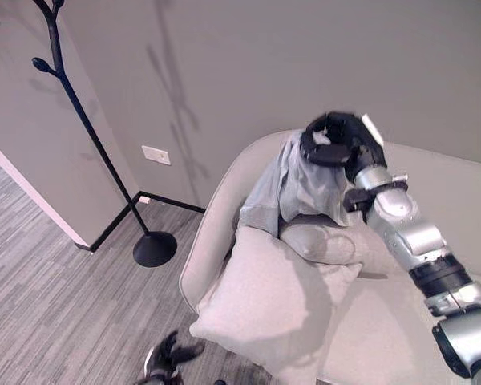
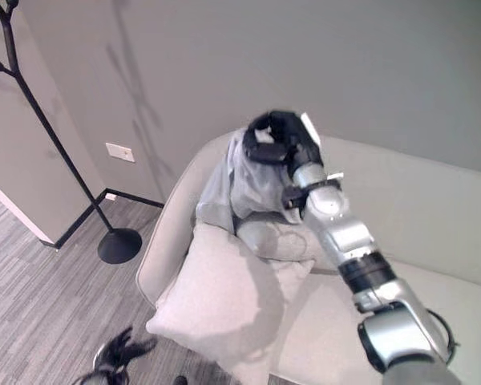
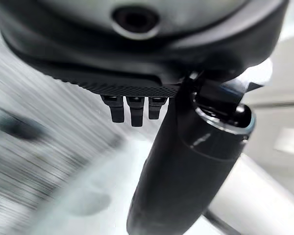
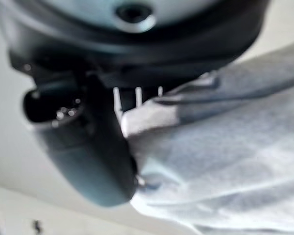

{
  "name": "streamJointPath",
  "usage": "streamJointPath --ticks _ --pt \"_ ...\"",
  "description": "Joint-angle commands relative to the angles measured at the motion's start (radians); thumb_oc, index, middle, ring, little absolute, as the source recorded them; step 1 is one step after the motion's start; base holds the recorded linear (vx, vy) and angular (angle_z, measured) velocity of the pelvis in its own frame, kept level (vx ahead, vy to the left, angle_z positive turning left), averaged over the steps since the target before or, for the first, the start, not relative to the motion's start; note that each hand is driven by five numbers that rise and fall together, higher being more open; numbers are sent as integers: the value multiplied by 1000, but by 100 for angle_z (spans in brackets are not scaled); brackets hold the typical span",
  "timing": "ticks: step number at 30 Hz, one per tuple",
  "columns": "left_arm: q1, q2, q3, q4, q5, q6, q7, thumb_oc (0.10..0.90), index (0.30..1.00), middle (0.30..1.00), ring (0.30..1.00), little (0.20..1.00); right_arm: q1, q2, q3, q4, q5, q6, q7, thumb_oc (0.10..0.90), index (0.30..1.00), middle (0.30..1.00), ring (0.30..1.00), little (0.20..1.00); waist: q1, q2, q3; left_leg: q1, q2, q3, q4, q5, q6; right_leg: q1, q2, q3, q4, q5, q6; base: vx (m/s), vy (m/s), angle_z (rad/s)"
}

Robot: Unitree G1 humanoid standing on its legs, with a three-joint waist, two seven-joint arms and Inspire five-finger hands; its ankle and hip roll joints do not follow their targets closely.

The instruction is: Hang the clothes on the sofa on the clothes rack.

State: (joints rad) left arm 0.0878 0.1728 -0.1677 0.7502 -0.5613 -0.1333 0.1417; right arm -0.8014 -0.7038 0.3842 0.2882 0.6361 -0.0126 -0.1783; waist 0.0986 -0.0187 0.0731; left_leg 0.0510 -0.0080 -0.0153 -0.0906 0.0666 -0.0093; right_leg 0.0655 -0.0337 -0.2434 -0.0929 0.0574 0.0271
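Observation:
A light grey-blue garment (image 1: 293,188) hangs in folds over the corner of the beige sofa's backrest (image 1: 441,192). My right hand (image 1: 337,140) is at the garment's top and shut on it, lifting a bunch of cloth. In the right wrist view the cloth (image 4: 225,147) runs in between the thumb (image 4: 83,147) and the curled fingers. The black clothes rack (image 1: 88,128) stands to the left by the wall corner on its round base (image 1: 155,249). My left hand (image 1: 170,357) hangs low over the floor with relaxed fingers, holding nothing.
Two pale cushions lie on the sofa: a large one (image 1: 264,297) at the front and a smaller one (image 1: 329,241) under the garment. Grey wood-look floor (image 1: 56,297) separates the sofa from the rack. A wall socket (image 1: 155,155) sits low on the wall.

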Motion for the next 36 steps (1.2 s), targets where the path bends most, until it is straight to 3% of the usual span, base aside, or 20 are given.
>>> streamJointPath --ticks 1,6,11,18,22,26,28,36 --pt "-89 71 -63 -69 21 -107 37 800 900 900 900 900 -272 -35 -21 -80 22 -207 -71 400 300 300 300 300 15 -59 -83 18 22 62 3 -96 -25 37 -63 18 6 -54 69 0 0 0" --pt "-119 162 -52 -351 187 -142 115 800 900 900 900 900 -473 3 11 6 13 -212 -118 400 300 300 300 300 14 -58 -96 21 21 65 3 -102 -22 38 -61 27 6 -54 68 -2 -5 -2" --pt "-179 221 -4 -441 404 -164 254 800 900 900 900 900 -531 23 20 10 32 -241 -136 400 300 300 300 300 9 -60 -107 27 21 67 3 -109 -25 40 -59 32 6 -56 67 0 0 0" --pt "-244 289 60 -541 599 -154 398 800 900 900 900 900 -537 35 24 -38 62 -274 -137 400 300 300 300 300 6 -63 -118 33 22 71 3 -113 -26 43 -56 39 6 -58 67 0 0 0" --pt "-269 274 68 -626 603 -163 416 800 900 900 900 900 -508 56 30 -87 76 -279 -125 400 300 300 300 300 3 -66 -121 36 22 72 3 -115 -25 45 -56 42 6 -58 66 0 0 0" --pt "-337 235 5 -625 571 -178 416 800 900 900 900 900 -518 89 61 -91 113 -287 -111 400 300 300 300 300 -5 -71 -122 40 23 74 3 -114 -25 46 -55 46 6 -56 65 0 0 0" --pt "-430 178 -110 -570 497 -184 374 800 900 900 900 900 -568 142 97 -81 137 -291 -117 400 300 300 300 300 -24 -73 -127 40 23 79 3 -113 -25 42 -54 51 6 -54 64 -8 -5 -4" --pt "-569 22 -300 -428 165 -203 209 800 900 900 900 900 -651 242 141 -46 153 -300 -142 400 300 300 300 300 -63 -74 -126 38 23 88 3 -111 -23 33 -54 64 6 -44 62 -5 -7 -6"
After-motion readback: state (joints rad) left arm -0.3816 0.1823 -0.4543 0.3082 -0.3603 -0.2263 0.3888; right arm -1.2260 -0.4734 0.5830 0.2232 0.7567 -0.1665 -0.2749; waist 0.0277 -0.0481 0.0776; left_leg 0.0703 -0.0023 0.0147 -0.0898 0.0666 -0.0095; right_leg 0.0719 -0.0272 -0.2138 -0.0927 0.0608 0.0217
